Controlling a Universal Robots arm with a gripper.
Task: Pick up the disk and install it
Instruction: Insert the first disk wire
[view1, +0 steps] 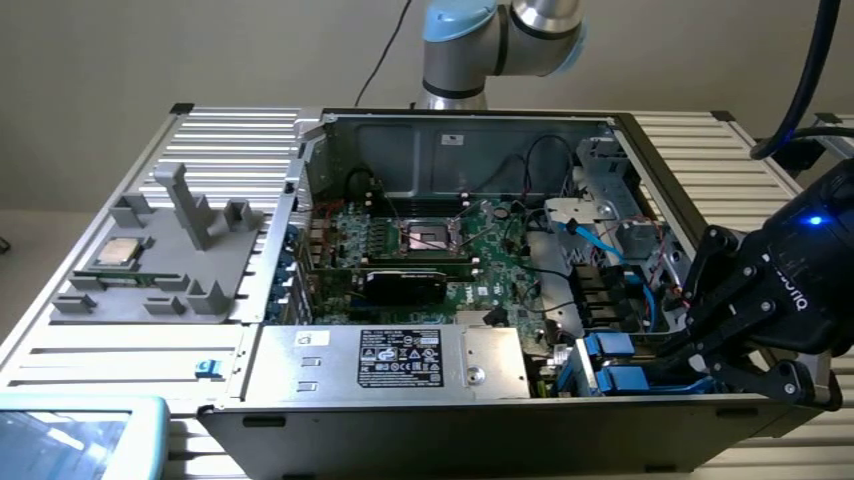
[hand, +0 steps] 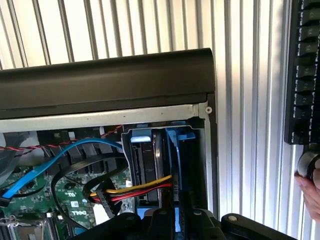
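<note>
Pincer (hand: 172, 219) directly over disk (hand: 182, 155), upright in drive bay (hand: 127, 165)

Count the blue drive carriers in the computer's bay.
2: first carrier nearest the case's black wall; second carrier beside it, towards the motherboard. More may be hidden.

I'm seeing a green board (view1: 441, 255), a black case (hand: 105, 82) rim. Blue frame on the disk (hand: 176, 150), blue cable (hand: 65, 149), red and yellow wires (hand: 145, 188) — black sticker (view1: 407, 358) on the silver box (view1: 300, 362), table (hand: 250, 75) ribbed silver.
</note>
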